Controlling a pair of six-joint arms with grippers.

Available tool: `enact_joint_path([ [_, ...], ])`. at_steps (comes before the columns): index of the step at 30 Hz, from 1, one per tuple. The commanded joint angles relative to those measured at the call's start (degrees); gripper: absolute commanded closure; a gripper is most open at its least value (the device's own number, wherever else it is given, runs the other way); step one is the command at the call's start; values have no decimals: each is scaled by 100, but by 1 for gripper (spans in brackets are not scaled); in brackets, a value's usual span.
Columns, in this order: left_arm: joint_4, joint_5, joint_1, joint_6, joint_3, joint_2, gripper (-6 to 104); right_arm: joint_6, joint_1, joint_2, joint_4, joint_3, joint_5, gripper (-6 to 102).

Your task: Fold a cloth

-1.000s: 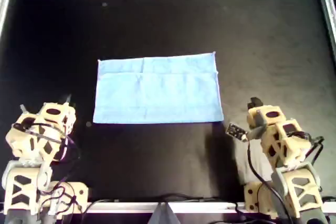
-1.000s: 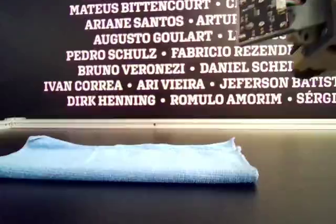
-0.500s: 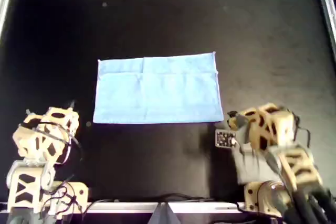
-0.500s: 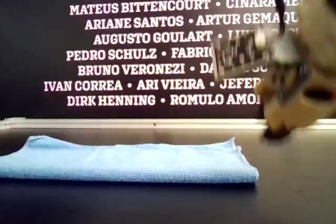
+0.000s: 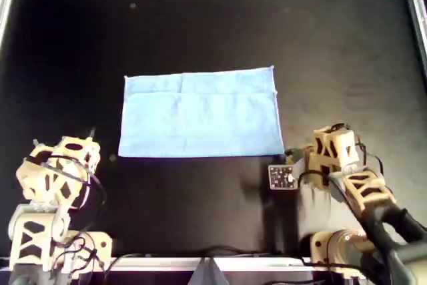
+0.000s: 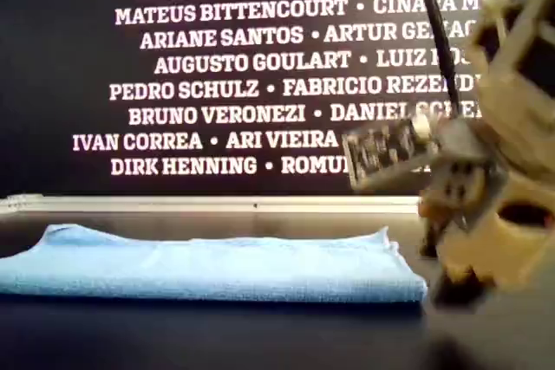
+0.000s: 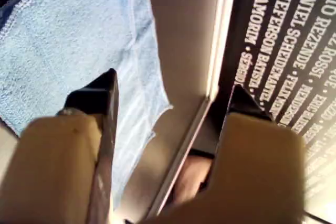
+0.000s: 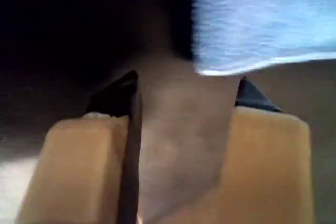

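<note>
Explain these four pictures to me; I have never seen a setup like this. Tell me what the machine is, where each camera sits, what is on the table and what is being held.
Two tan robot arms work over a black table. One camera looks straight down, one looks low across the table from the side, and one rides on each gripper. A light-blue cloth, already folded into a rectangle, lies flat. The left gripper is open and empty, away from the cloth. The right gripper is open and empty too, close to the cloth's corner. Nothing is held. The white names are printed on the wall behind.

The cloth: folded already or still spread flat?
Folded once. The cloth is a rectangle with an upper layer's edge across it, and the exterior view shows a doubled thickness.
</note>
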Motion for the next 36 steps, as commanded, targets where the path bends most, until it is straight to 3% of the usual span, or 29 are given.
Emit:
enact_joint_path([
  [1, -44, -18, 70, 18, -167, 88, 22, -18, 35, -343, -149, -747, -70, 22],
  [19, -35, -18, 44, 26, -105, 88, 22, -9, 53, -1925, -70, -2250, -105, 22],
  [30, -35, -18, 44, 26, -79, 88, 22, -9, 457, -2109, -35, -2391, -35, 22],
  [33, -35, -18, 44, 26, -70, 88, 22, -9, 431, -2004, -35, -2320, -97, 31],
  [36, -35, -18, 44, 26, -70, 88, 22, -9, 396, -1986, -35, -2364, -114, 47],
])
